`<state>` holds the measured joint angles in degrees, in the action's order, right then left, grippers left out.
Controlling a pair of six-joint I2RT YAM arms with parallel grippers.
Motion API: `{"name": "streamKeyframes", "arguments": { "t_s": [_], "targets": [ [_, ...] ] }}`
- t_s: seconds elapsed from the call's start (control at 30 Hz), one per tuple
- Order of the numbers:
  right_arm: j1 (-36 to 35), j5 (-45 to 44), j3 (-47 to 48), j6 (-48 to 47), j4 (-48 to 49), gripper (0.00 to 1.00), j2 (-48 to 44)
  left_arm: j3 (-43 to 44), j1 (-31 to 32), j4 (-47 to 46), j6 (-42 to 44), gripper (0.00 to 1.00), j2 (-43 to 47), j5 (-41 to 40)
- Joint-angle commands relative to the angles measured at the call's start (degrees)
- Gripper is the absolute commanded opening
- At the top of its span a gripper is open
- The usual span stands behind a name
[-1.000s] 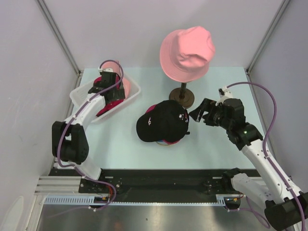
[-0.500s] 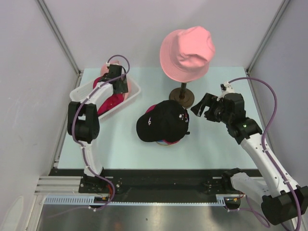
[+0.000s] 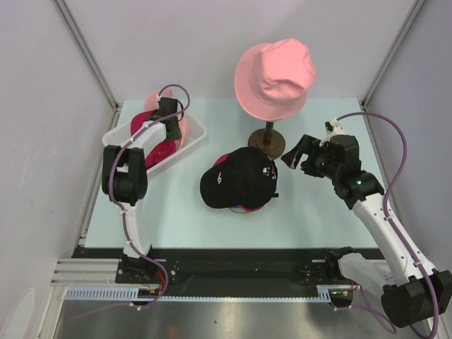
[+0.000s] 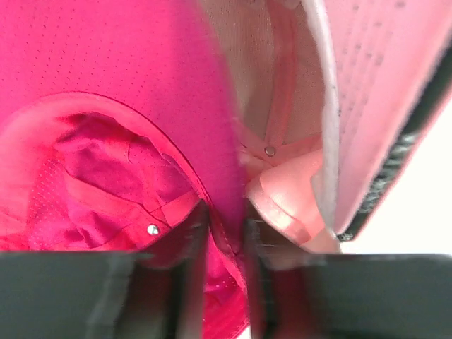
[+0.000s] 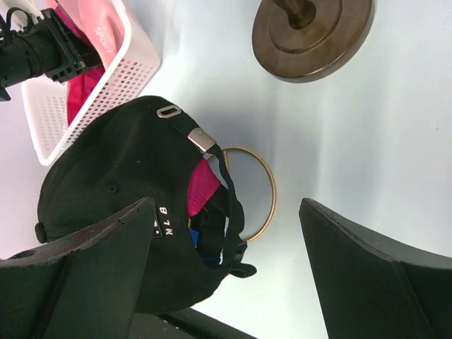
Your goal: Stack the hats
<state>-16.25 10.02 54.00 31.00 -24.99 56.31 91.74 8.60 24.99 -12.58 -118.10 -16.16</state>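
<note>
Over on the left, the left gripper point(image 4: 224, 275) is down in the white slatted basket point(image 5: 134, 78), fingers narrow, pinching the magenta cap point(image 4: 106, 63) by its perforated rim, a light-pink cap point(image 4: 385, 85) just beside it; on the desk point(image 3: 176, 212) a black cap point(image 3: 236, 180) tops the soft pile, magenta and blue peeking beneath; the salmon bucket hat point(image 3: 275, 74) sits floppy on its stand point(image 3: 268, 141); the right gripper point(image 3: 296, 158) hovers near, fingers wide, likely waiting.

Bare table point(image 3: 176, 212) lies open along the near edge and right edge, but the black cap point(image 3: 236, 180) fills the middle, the stand base point(image 3: 268, 141) under the overhanging bucket hat point(image 3: 274, 74) blocks the far middle, and the basket point(image 5: 123, 70), holding the magenta cap point(image 4: 106, 63) and left gripper point(image 4: 224, 233), crowds the far-left corner.
</note>
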Motion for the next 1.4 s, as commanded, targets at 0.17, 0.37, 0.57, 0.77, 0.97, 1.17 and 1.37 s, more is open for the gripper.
{"name": "streamKeyframes", "arguments": {
  "t_s": [0.17, 0.37, 0.57, 0.77, 0.97, 1.17, 1.37],
  "targets": [
    [0.34, 1.67, 2.25, -1.12, 3.20, 0.88, 0.90, -2.70, -2.10, -0.39, 0.19, 0.09, 8.85, -1.06],
    [0.25, 2.81, 2.52, -1.21, 4.78, 0.88, 0.99, -6.92, -2.10, 0.58, -0.08, 0.00, 18.51, -1.59],
    [0.17, 2.98, 3.92, -2.70, 4.25, 0.88, 0.55, -7.64, -2.10, 1.37, 1.24, 0.00, 28.10, 0.60],
    [-1.06, 1.94, 4.36, -3.14, 4.34, 0.87, -0.76, -5.88, -2.18, 5.50, 0.45, 0.00, 34.33, 2.98],
    [-5.63, -1.31, 5.68, -2.00, 6.01, 0.86, -2.00, -7.02, -2.18, 5.77, -2.89, 0.00, 43.46, 9.12],
    [-13.61, -4.30, 9.28, -0.77, 8.72, 0.86, 0.37, -9.38, -2.10, 2.00, -9.56, 0.00, 51.47, 19.64],
    [-21.36, -6.68, 9.55, 6.34, 19.51, 0.86, 2.83, -16.93, -0.78, -11.09, -24.14, 0.00, 60.44, 27.32]
  ]
}}
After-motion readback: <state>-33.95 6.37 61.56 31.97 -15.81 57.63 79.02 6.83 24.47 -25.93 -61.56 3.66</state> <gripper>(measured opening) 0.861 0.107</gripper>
